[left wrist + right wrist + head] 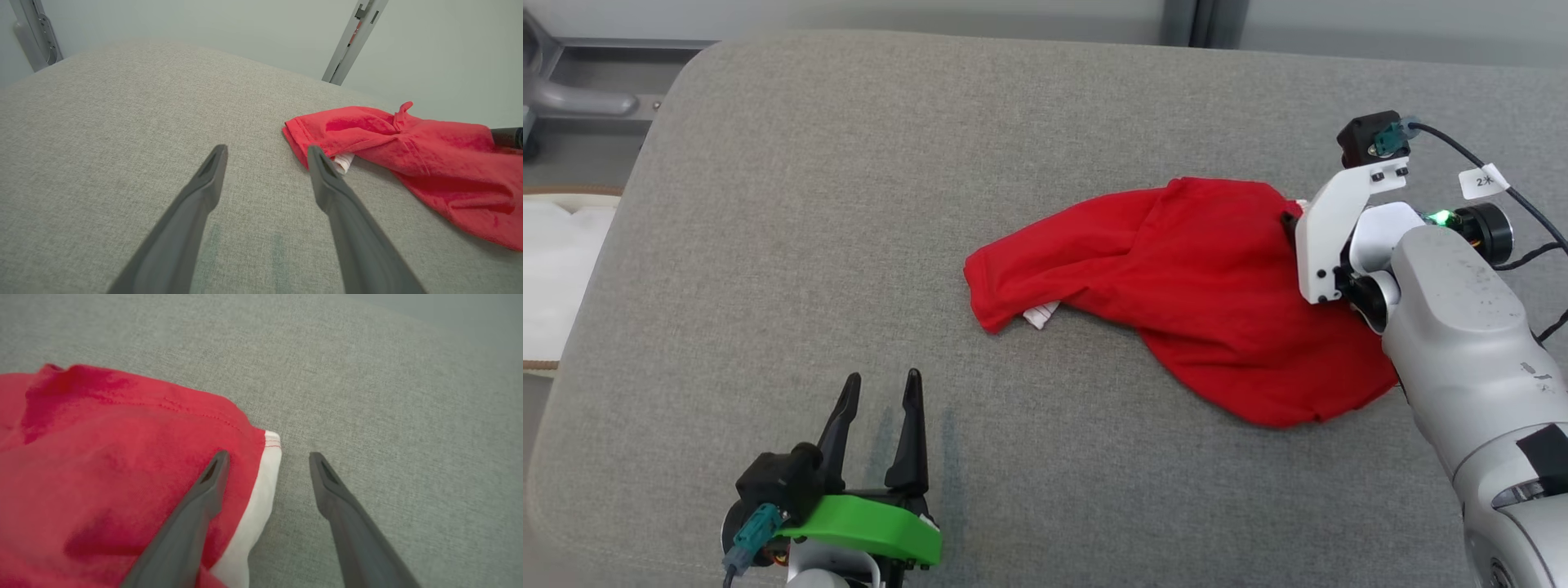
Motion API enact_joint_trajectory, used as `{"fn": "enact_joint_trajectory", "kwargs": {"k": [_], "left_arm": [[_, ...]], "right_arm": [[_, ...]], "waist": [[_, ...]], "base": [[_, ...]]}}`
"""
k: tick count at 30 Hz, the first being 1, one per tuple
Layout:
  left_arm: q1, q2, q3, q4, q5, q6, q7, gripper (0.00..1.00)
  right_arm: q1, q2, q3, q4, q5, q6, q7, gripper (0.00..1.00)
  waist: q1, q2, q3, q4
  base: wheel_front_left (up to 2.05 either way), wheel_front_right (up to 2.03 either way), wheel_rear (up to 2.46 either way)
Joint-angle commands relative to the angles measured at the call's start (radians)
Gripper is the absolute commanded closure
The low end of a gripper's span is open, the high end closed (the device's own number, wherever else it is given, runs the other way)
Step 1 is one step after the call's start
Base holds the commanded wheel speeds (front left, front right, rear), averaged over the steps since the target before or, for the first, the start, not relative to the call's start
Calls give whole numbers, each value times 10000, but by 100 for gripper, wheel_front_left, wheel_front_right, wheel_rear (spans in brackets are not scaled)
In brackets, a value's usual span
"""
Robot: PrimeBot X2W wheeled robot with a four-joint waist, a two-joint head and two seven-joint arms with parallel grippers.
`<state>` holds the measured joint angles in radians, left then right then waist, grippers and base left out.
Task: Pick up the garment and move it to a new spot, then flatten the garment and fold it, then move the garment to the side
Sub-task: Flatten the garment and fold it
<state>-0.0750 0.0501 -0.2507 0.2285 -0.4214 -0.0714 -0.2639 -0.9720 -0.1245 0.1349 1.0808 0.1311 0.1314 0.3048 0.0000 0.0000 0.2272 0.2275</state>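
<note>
Showing off a bright red garment point(1201, 286) with a white band point(261, 490) carrying thin red stitching. Contrasting with a plain speckled grey cushion point(849, 245) wearing faint teal streaks point(947, 457). Also spotting dark grey fingers point(908, 441) and a lime green bracket point(866, 527) on the left gripper point(883, 376).

A crumpled red garment point(1201, 286) lies on the grey cushion point(849, 204), right arm point(1462, 327) over its edge.

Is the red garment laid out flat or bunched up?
Bunched up: the red garment lies in uneven folds on the grey cushion.
</note>
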Motion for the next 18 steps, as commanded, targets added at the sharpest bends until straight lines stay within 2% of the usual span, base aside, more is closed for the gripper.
{"fn": "enact_joint_trajectory", "kwargs": {"k": [1,7,8,9,10,11,12,18], "left_arm": [[-208,13,-19,-16,-7,44,-1,0],[-279,13,-142,8,-51,97,-1,0],[-282,13,-153,7,-60,95,-1,0],[-288,13,-152,10,-62,97,-1,0],[-298,13,-143,13,-61,101,-1,0],[-313,13,-131,20,-48,102,-1,0],[-320,13,-113,32,-31,105,-1,0],[-270,13,-29,112,119,100,-1,0]], "right_arm": [[-89,-39,102,195,148,-17,180,0],[-5,18,507,768,713,-16,455,0],[18,41,574,796,794,-11,428,12],[29,68,658,780,890,-11,331,58],[32,72,747,737,933,-10,212,69],[24,53,883,664,973,-10,41,91],[11,44,990,597,1032,-10,-100,100],[-202,11,1678,223,1357,-14,-1005,100]], "waist": [[0,0,248,223],[0,0,380,251],[0,0,389,247],[0,0,397,235],[0,0,400,221],[0,0,397,198],[0,0,385,173],[0,0,129,-93]], "base": [[0,0,0],[0,0,0],[0,0,0],[0,0,0],[0,0,0],[0,0,0],[0,0,0],[0,0,0]]}}
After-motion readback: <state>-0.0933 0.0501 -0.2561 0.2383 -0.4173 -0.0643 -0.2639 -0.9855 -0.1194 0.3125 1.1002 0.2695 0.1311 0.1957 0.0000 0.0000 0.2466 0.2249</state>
